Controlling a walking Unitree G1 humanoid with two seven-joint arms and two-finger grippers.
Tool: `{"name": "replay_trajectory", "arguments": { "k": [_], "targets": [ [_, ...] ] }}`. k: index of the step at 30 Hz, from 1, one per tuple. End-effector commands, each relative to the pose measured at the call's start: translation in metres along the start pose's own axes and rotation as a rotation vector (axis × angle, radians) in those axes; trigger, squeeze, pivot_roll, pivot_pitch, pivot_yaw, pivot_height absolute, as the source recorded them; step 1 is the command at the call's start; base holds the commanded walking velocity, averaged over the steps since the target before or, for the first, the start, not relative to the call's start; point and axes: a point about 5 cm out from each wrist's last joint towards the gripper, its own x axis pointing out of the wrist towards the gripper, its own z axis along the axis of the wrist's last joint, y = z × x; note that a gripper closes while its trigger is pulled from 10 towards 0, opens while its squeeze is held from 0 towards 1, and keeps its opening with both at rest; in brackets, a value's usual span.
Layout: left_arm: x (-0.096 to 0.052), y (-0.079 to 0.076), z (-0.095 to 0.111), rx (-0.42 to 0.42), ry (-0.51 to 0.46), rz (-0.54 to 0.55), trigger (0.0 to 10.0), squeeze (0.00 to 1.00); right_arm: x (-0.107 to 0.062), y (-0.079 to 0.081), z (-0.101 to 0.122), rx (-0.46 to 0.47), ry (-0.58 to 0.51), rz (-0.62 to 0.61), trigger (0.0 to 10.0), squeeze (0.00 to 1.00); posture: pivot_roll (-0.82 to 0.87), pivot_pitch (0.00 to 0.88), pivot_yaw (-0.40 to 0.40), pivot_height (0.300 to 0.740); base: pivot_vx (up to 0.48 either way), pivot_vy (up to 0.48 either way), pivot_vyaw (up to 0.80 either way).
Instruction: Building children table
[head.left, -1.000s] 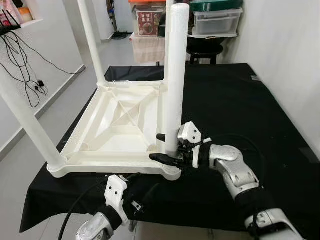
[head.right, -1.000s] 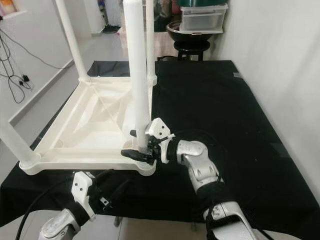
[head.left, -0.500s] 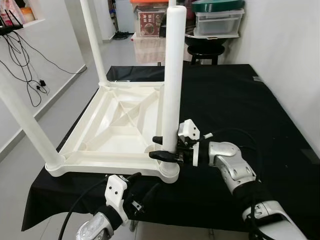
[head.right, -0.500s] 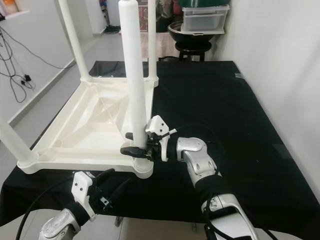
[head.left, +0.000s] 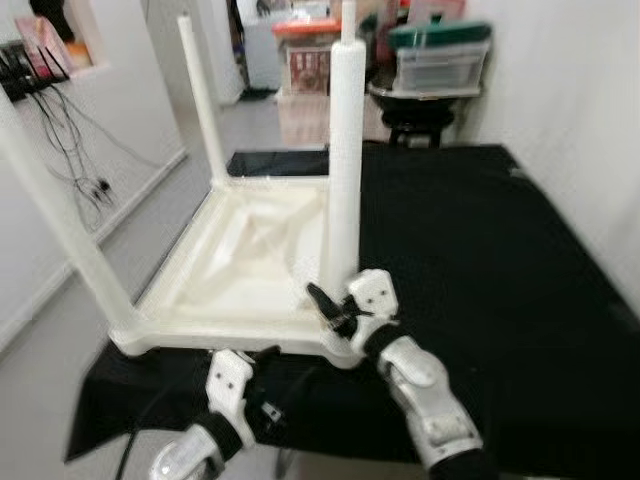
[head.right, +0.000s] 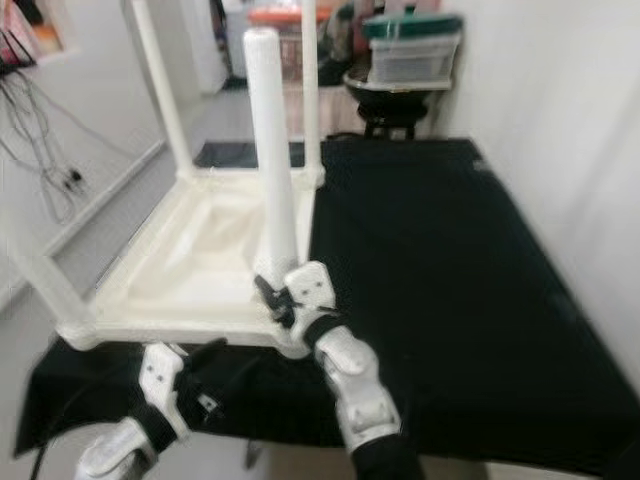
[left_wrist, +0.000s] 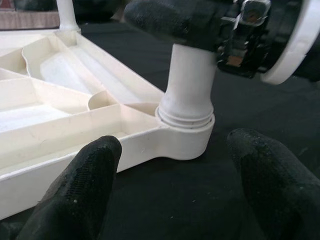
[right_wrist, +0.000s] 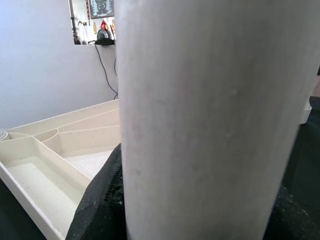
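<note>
Fingers (left_wrist: 165, 17) of the right gripper (head.left: 330, 308) apparently clasp the upright leg (head.left: 343, 160).

surface: black-covered table (head.left: 480, 250) | on it: upturned white children table (head.left: 240, 270)

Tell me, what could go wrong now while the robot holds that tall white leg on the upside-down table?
The right gripper clamps the near leg low down, just above its socket, where thread rings still show. If it lets go early, the tall leg might lean or wobble. The tabletop sits near the edge of the black cloth, so a hard twist could slide it towards the floor.
</note>
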Motion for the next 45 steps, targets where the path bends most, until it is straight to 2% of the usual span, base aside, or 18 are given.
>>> {"name": "replay_trajectory", "arguments": {
  "k": [1,4,5,6,7,10,11,14,16,18,25,26,27,29,34,41,44,45],
  "targets": [
    [-0.002,0.002,-0.004,-0.012,0.025,-0.001,10.0,0.0,-0.013,-0.004,-0.03,0.044,0.142,-0.007,5.8,0.0,-0.04,0.0,0.029,0.74,0.0,0.0,0.0],
    [-0.002,0.002,-0.004,-0.012,0.025,-0.001,10.0,0.0,-0.012,-0.003,-0.028,0.049,0.137,0.002,5.8,0.0,-0.04,0.0,0.033,0.74,0.0,0.0,0.0],
    [-0.002,0.002,-0.004,-0.012,0.025,-0.001,10.0,0.0,-0.013,-0.002,-0.027,0.05,0.138,-0.012,10.0,0.77,-0.04,0.0,0.033,0.74,0.0,0.0,0.0],
    [-0.002,0.003,-0.004,-0.007,0.022,0.012,10.0,0.0,-0.006,-0.001,-0.006,0.087,0.057,0.108,10.0,1.0,-0.02,0.0,0.027,0.74,0.0,0.0,0.0],
    [-0.002,0.003,-0.004,-0.007,0.022,0.012,10.0,0.0,-0.006,-0.001,-0.006,0.087,0.057,0.108,10.0,1.0,-0.02,0.0,0.027,0.74,0.0,0.0,0.0],
    [-0.001,0.004,-0.004,-0.003,0.022,0.018,10.0,0.0,0.003,-0.005,0.021,0.062,-0.025,0.289,10.0,0.97,-0.01,0.0,0.023,0.74,0.0,0.0,0.0],
    [0.0,0.004,-0.004,-0.002,0.022,0.019,10.0,0.0,0.005,-0.008,0.027,0.041,-0.036,0.345,10.0,0.04,-0.01,0.0,0.02,0.74,0.0,0.0,0.0],
    [0.0,0.004,-0.004,-0.002,0.021,0.02,10.0,0.0,0.007,-0.011,0.033,0.025,-0.045,0.402,10.0,0.0,-0.01,0.0,0.019,0.74,0.0,0.0,0.0],
    [0.001,0.004,-0.004,-0.001,0.02,0.021,10.0,0.0,0.008,-0.019,0.043,-0.039,-0.038,0.568,10.0,0.0,-0.01,0.0,0.017,0.74,0.0,0.0,0.0],
    [0.001,0.003,-0.004,-0.001,0.019,0.022,10.0,0.0,0.007,-0.026,0.045,-0.051,-0.016,0.653,10.0,0.0,0.0,0.0,0.012,0.74,0.0,0.0,0.0],
    [0.002,0.001,-0.004,-0.004,0.016,0.023,10.0,0.0,0.013,-0.043,0.048,-0.037,0.033,0.7,10.0,0.0,0.01,0.0,0.002,0.74,0.0,0.0,0.0],
    [0.002,0.001,-0.004,-0.004,0.016,0.024,10.0,0.0,0.013,-0.045,0.049,-0.026,0.035,0.702,8.5,0.0,0.01,0.0,0.002,0.74,0.0,0.0,0.0],
    [0.002,0.001,-0.004,-0.004,0.016,0.024,10.0,0.0,0.013,-0.045,0.049,-0.026,0.035,0.702,8.5,0.0,0.01,0.0,0.002,0.74,0.0,0.0,0.0],
    [0.001,0.001,-0.005,-0.003,0.016,0.025,10.0,0.0,0.013,-0.048,0.05,-0.006,0.03,0.706,0.0,0.0,0.01,0.0,0.003,0.74,0.0,0.0,0.0],
    [0.001,0.0,-0.005,-0.006,0.017,0.024,10.0,0.0,0.011,-0.054,0.053,0.02,0.011,0.74,0.0,0.0,0.0,0.0,0.008,0.74,0.0,0.0,0.0],
    [0.0,-0.001,-0.005,-0.012,0.019,0.018,10.0,0.0,-0.01,-0.07,0.039,0.055,0.022,0.711,0.0,0.0,0.0,0.0,0.01,0.74,0.0,0.0,0.0],
    [-0.001,0.0,-0.005,-0.012,0.019,0.021,10.0,0.0,-0.021,-0.067,0.029,0.064,0.037,0.664,0.0,0.0,-0.01,0.0,0.008,0.74,0.0,0.0,0.0],
    [-0.002,0.0,-0.005,-0.011,0.019,0.022,10.0,0.0,-0.021,-0.062,0.017,0.059,0.073,0.521,0.0,0.0,-0.01,0.0,0.005,0.74,0.0,0.0,0.0]
  ]
}}
